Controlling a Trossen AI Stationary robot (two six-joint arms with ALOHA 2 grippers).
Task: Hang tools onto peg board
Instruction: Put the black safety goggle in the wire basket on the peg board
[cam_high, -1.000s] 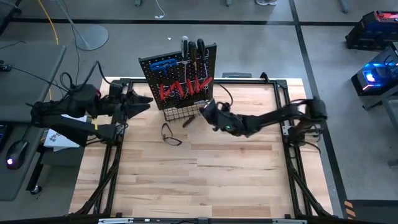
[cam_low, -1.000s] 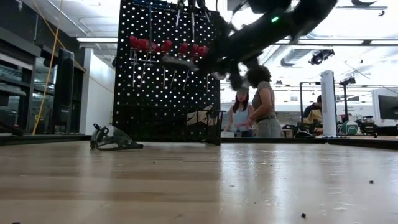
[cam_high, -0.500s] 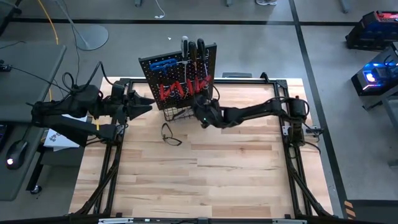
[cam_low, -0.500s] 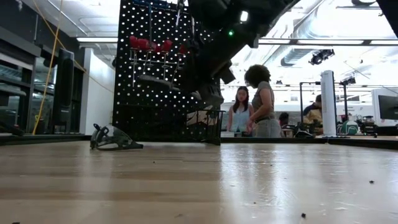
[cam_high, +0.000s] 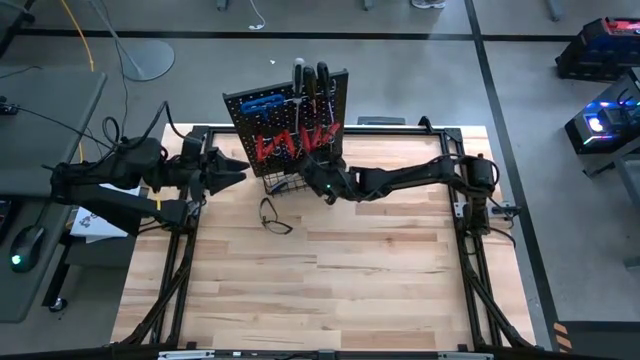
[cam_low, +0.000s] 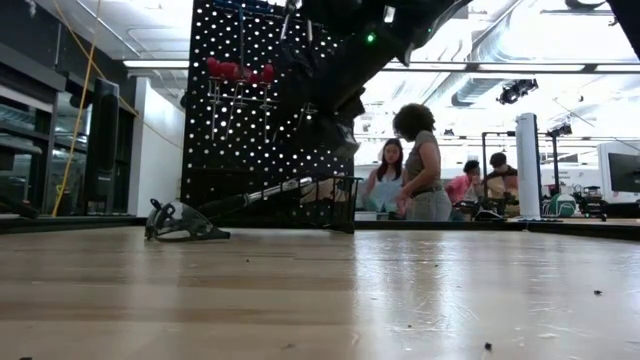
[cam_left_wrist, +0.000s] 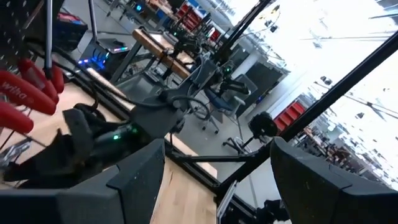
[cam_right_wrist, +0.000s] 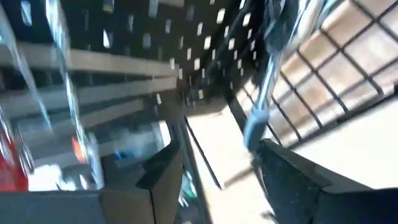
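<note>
Wooden plank desk (cam_high: 340, 280), pale and smooth, framed by black rails; open workshop beyond, with people standing at benches well behind. Black peg board (cam_high: 285, 125) upright at the desk's far edge, red-handled screwdrivers (cam_high: 290, 143) and blue-handled T-key (cam_high: 262, 102) already hung, black wire basket (cam_high: 290, 182) along its foot. Right gripper (cam_high: 322, 180) reached in at the basket, just below the red handles; jaws spread wide in its wrist view, grasping nothing visible. A long silver bar leaning from the basket down toward the desk in the low view. Left gripper (cam_high: 225, 170) parked beside the board's left edge, jaws spread apart too. Eyeglasses (cam_high: 273, 217) lying on the desk in front of the basket, clear of both arms. Probably light, thin, a bit slick on the lenses; best taken across the black frame, where the grip looks surest.
</note>
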